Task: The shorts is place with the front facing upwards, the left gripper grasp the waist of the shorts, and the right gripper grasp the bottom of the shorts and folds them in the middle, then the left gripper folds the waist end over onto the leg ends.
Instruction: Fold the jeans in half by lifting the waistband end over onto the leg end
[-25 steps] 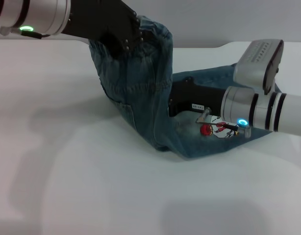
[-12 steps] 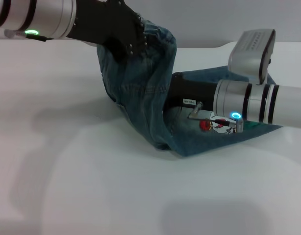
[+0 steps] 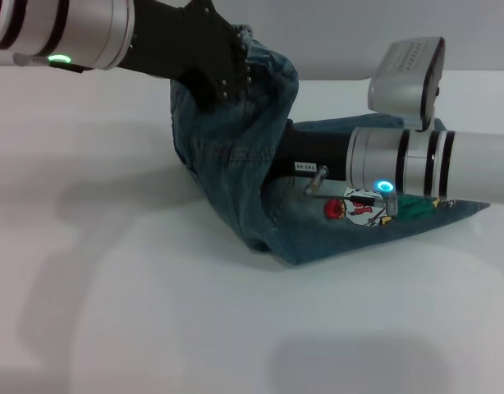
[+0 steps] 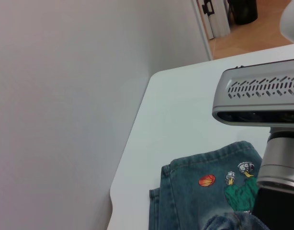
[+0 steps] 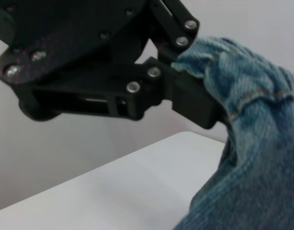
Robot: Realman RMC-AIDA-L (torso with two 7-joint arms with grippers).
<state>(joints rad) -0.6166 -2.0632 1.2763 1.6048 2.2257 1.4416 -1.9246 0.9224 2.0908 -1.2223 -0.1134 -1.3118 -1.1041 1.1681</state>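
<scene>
My black two-fingered L gripper (image 3: 235,61) is clamped on the puckered waist (image 3: 264,61) of the faded blue-green denim shorts (image 3: 235,164), lifted off the white table (image 3: 112,287), rest draped below over my R gripper, fingers hidden under the fold

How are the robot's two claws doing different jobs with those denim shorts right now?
The left claw is raised above the table, pinching one end of the shorts so the denim hangs down from it; the right claw sits low, reaching in beneath that draped cloth, its tips hidden. The left claw's closed grip shows plainly in the right wrist view; the right claw's does not. Both are black, on silver arms.
</scene>
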